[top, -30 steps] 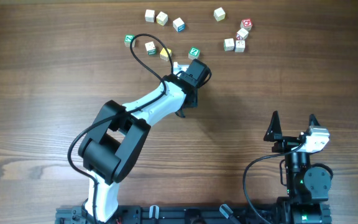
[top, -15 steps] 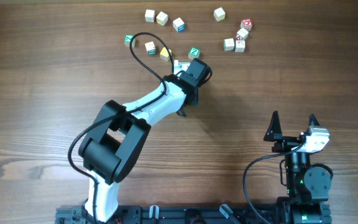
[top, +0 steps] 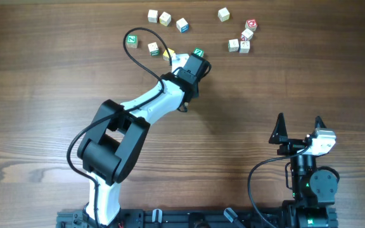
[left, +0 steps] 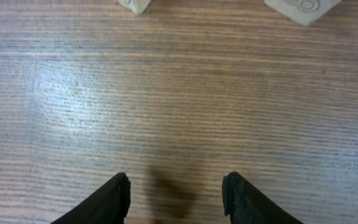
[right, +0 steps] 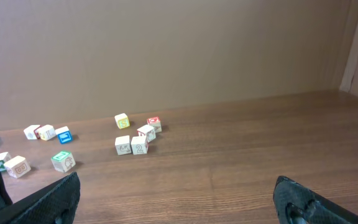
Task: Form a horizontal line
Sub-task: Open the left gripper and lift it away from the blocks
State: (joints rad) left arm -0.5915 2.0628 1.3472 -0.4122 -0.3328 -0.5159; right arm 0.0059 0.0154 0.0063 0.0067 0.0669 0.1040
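- Cubes [top: 182, 25]: twelve in the overhead view, all scattered along the far side of the worktop [top: 43, 95]. No three of them sit in a touching row yet.
- Far left bunch: three cubes in a loose slanted string, the blue-marked one at its right end.
- One loner [top: 224, 14] sits off by itself further right.
- Right cluster of four: a red-marked cube [top: 251, 25] on top, another [top: 247, 34] just under it, then a pair [top: 233, 44] side by side that look like they touch.
- Last four lie around the left pincer [left: 176, 183]: a green-faced cube [top: 132, 40], a pale one [top: 153, 47], a yellow cube [top: 168, 54] and a second green cube [top: 198, 52].
- In the way: the left arm [top: 151, 104] reaches right into that group and its black cable [top: 138, 28] loops over it. The yellow cube and the second green one are partly hidden by the wrist head.
- Left pincer is spread apart with only bare wood between the tips. Two cubes poke in at the top edge of its wrist view, well ahead of the fingers.
- Right pincer [top: 298, 123] is also spread wide, holding nothing, parked at the near right, well apart from every cube.
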